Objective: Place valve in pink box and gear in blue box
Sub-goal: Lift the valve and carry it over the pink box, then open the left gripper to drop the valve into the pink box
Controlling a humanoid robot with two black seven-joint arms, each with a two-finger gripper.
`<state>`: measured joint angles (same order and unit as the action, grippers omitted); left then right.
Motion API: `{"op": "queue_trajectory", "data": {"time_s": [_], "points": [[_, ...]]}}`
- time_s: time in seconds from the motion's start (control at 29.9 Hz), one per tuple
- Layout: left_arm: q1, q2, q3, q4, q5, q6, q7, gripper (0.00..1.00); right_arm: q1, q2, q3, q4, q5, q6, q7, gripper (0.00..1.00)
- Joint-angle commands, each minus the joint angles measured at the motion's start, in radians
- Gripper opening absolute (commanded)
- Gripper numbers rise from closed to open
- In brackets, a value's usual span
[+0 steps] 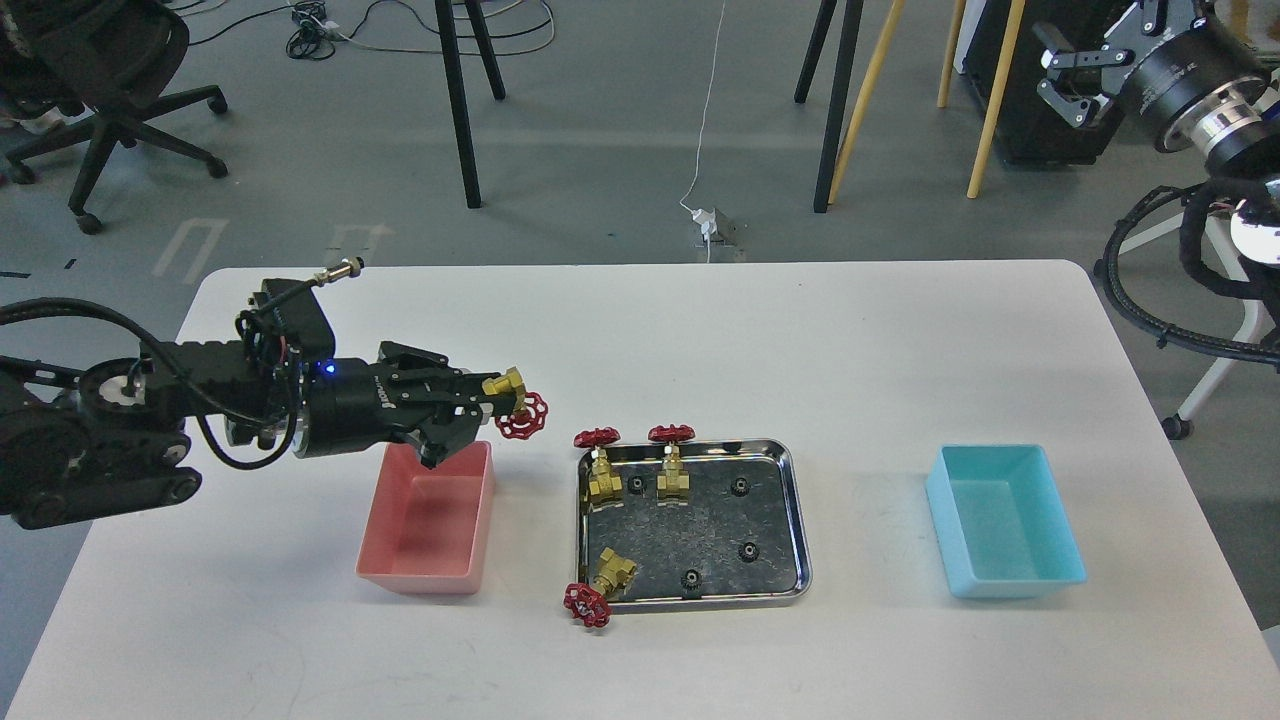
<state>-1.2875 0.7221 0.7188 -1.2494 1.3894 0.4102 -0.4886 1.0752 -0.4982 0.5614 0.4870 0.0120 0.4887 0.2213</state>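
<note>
Now gripped in the left gripper (492,395): one valve (512,402), long axis lying roughly level, brass body toward the fingers, red handwheel pointing right and slightly near, hanging above the table (700,330) just past the far right corner of the pink box (430,520). Left arm stretched level from the left, fingers pinched on the brass. Right gripper (1062,75) raised far right, off the table, opening unclear. Three valves and four gears (740,486) at the steel tray (795,520); blue box (1005,522) well right.
</note>
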Motion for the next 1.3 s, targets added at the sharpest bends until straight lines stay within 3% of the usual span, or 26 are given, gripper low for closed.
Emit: {"op": "queue_trajectory", "data": {"time_s": [0.0, 0.43, 0.67, 0.97, 1.27], "points": [[0.034, 0.069, 0.001, -0.002, 0.063, 0.001, 0.0, 0.14, -0.003, 0.001, 0.0, -0.001, 0.0, 0.0, 0.001, 1.0], [0.155, 0.117, 0.001, 0.001, 0.082, 0.048, 0.0, 0.18, -0.001, 0.0, -0.001, 0.001, -0.001, 0.0, 0.001, 1.0], [0.169, 0.117, -0.007, 0.002, 0.079, 0.05, 0.0, 0.49, -0.006, 0.0, -0.001, -0.001, 0.0, 0.0, 0.001, 1.0], [0.168, 0.126, -0.071, 0.001, 0.077, 0.045, 0.0, 0.71, -0.008, -0.002, -0.015, 0.007, -0.015, 0.0, 0.006, 1.0], [0.175, 0.181, -0.306, -0.028, -0.064, 0.016, 0.0, 0.74, 0.046, -0.002, -0.199, 0.087, -0.168, 0.0, 0.007, 1.0]]}}
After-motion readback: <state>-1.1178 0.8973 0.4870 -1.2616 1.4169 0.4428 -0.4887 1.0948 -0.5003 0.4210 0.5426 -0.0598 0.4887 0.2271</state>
